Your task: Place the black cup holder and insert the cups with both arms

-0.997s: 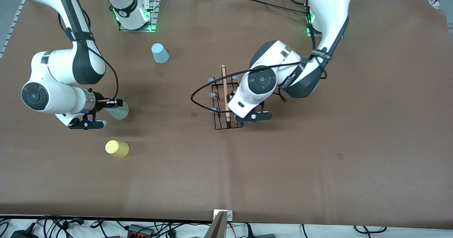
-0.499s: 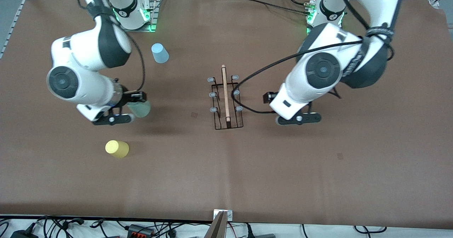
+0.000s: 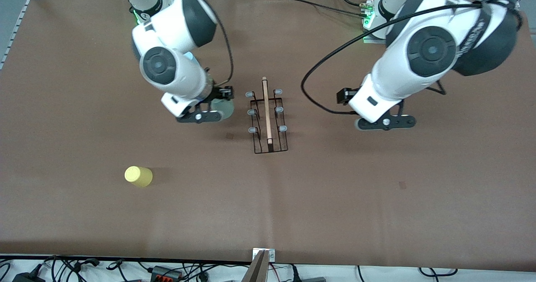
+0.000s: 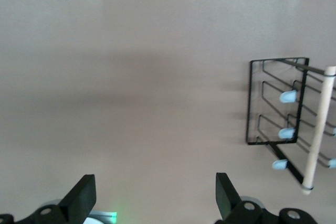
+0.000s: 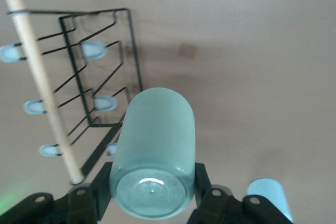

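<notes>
The black cup holder [image 3: 268, 120] stands on the table's middle, with its wooden rod handle on top and all its grey-tipped prongs bare. My right gripper [image 3: 220, 101] is shut on the pale green cup [image 3: 225, 108] and holds it in the air beside the holder, on the side toward the right arm's end. In the right wrist view the green cup [image 5: 155, 145] sits between the fingers [image 5: 102, 190], close to the holder [image 5: 105, 66]. My left gripper [image 3: 346, 96] is open and empty, in the air toward the left arm's end. The left wrist view shows the holder [image 4: 278, 108] apart from the gripper [image 4: 155, 200].
The yellow cup [image 3: 138, 176] stands upside down toward the right arm's end, nearer to the front camera than the holder. The light blue cup [image 5: 268, 198] shows in the right wrist view; the right arm covers most of it in the front view. A brown mat [image 3: 335, 198] covers the table.
My right gripper carried the green cup from the right arm's end to beside the holder. My left gripper drew away from the holder toward the left arm's end.
</notes>
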Motion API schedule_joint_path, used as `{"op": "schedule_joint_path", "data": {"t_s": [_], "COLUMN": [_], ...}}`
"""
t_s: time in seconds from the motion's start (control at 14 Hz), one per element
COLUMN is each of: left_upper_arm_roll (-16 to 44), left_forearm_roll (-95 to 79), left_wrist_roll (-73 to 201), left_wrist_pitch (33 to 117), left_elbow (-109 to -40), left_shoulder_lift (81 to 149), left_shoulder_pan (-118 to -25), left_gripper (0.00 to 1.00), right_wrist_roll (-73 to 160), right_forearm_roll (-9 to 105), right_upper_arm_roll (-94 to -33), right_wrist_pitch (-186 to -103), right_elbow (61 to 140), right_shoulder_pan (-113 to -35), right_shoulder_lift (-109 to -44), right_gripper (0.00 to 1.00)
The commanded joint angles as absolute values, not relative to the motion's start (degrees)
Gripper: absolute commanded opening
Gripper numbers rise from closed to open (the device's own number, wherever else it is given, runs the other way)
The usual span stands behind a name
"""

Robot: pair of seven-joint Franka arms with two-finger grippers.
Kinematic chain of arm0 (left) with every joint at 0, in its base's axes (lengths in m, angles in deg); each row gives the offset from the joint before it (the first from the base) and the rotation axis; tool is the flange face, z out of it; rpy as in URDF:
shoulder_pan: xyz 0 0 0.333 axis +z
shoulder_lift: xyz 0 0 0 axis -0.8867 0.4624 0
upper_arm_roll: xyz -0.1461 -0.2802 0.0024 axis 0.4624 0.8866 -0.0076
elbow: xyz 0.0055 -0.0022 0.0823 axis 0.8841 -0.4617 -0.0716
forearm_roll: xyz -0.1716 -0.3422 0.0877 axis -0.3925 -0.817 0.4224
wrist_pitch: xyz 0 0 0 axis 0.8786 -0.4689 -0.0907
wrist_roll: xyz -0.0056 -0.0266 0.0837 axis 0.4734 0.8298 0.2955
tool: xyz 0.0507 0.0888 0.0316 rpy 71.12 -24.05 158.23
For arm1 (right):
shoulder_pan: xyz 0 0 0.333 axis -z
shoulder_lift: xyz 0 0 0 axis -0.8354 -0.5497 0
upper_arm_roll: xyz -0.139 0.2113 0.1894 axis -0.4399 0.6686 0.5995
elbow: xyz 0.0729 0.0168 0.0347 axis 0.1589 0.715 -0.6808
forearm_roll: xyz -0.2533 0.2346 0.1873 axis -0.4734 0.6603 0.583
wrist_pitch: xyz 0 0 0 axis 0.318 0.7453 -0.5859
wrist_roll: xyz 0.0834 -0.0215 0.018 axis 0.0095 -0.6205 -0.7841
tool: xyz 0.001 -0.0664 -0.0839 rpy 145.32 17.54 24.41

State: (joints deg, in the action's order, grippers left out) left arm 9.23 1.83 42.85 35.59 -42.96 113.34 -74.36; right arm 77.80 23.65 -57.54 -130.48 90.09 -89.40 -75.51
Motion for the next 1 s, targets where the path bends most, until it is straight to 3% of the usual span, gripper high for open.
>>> {"op": "schedule_joint_path", "data": {"t_s": [0.0,0.57,0.93], "left_upper_arm_roll": [10.0,10.0,10.0], "left_forearm_roll": [2.2,2.0,-2.5], "left_wrist_roll": [51.2,55.1,55.8], "left_wrist_pitch": [32.4,31.7,30.9], "left_elbow": [-44.0,-44.5,-44.7], "left_shoulder_lift": [110.6,110.5,110.4], "left_shoulder_pan": [-69.0,-66.7,-60.1], "left_gripper": [1.00,1.00,1.00], "right_wrist_roll": [83.1,84.7,84.5], "right_forearm_roll": [24.2,24.4,24.1], "right_upper_arm_roll": [-58.2,-58.2,-58.2], "right_wrist_pitch": [-131.2,-132.3,-132.3], "right_elbow": [87.4,87.4,87.4], "right_shoulder_pan": [-94.3,-97.8,-98.1], "right_shoulder_lift": [-78.0,-82.6,-83.8], "right_gripper": [0.21,0.21,0.21]}}
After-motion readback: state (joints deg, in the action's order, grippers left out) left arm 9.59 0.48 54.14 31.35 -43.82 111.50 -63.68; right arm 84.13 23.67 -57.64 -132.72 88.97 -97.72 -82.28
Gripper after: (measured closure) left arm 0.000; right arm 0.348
